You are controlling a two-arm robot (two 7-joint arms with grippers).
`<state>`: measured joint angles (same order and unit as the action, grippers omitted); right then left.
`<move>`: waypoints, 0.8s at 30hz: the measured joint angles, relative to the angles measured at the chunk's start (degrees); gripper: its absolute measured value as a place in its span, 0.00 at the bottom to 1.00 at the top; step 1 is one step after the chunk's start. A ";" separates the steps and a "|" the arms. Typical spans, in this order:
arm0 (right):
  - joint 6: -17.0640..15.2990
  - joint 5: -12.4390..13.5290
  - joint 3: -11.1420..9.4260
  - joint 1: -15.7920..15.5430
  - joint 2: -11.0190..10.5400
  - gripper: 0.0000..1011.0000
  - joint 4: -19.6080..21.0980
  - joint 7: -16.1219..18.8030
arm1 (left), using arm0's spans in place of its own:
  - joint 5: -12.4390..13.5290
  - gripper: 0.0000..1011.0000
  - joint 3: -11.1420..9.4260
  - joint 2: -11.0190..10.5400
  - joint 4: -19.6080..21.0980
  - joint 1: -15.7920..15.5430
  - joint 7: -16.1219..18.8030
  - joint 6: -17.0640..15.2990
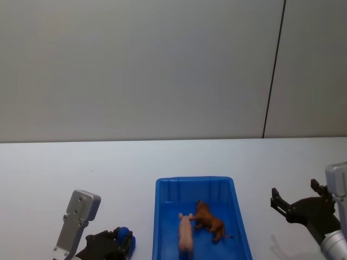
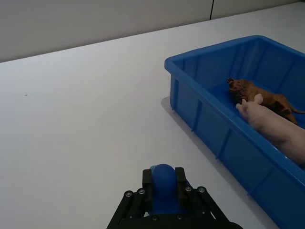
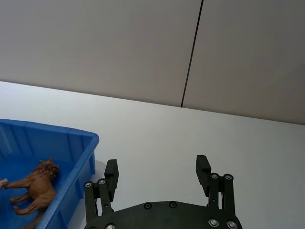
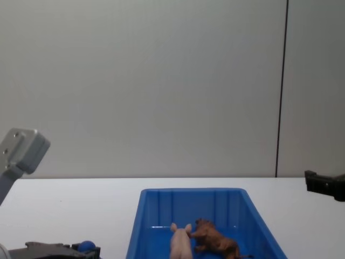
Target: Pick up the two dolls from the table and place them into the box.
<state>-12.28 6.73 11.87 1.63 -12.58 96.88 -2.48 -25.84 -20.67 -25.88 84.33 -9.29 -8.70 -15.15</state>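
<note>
Setting: a plain grey wall (image 1: pixel 135 65) with one dark vertical seam at upper right of the head view; below it a bare white table (image 1: pixel 81 173).
Left gripper: the left gripper (image 1: pixel 120 242) sits at the lower left of the head view, just left of the bin, low over the table.
Left grip state: its black fingers (image 2: pixel 180 183) are closing narrowly round a blue round-headed figure (image 2: pixel 163 190), seen lower centre in the left wrist view; whether the toy is clear of the table cannot be told.
Bin: the bright blue plastic bin (image 1: pixel 162 216) stands lower centre, open-topped, walls ribbed.
Bin contents: a pale pink pig (image 1: pixel 186 234) lies on the floor of the bin, with a brown lion (image 1: pixel 210 220) just to its right, the two touching or nearly so.
Right gripper: the right gripper (image 1: pixel 297 201) hovers at the lower right of the head view, well apart from the bin, fingers spread wide and holding nothing.
Step in hand: judged to be the grasping of the blue figure.
Next move: lift it up from the table.
Caution: the rim stands between toy and floor; too low a path would likely strike it.
</note>
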 joint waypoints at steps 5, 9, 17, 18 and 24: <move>0.00 0.00 0.00 0.00 0.00 0.99 0.00 0.00 | 0.01 0.25 0.10 0.03 0.15 0.08 0.01 1.39; 0.00 0.00 0.00 0.00 0.00 0.99 0.00 0.00 | 0.26 0.23 0.24 0.00 0.83 0.18 0.25 2.85; 0.00 0.00 0.00 0.00 0.00 0.99 0.00 0.00 | 1.46 0.18 0.63 -0.21 3.21 0.26 0.50 6.45; 0.00 0.00 0.00 0.00 0.00 0.99 0.00 0.00 | 1.54 0.18 0.65 -0.22 3.36 0.26 0.45 6.77; 0.00 0.00 0.00 0.00 0.00 0.99 0.00 0.00 | 2.08 0.14 0.90 -0.24 5.10 -0.11 -1.18 9.70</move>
<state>-12.28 6.73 11.87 1.64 -12.57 96.88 -2.48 -23.75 -19.77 -26.12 89.43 -9.40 -9.88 -5.45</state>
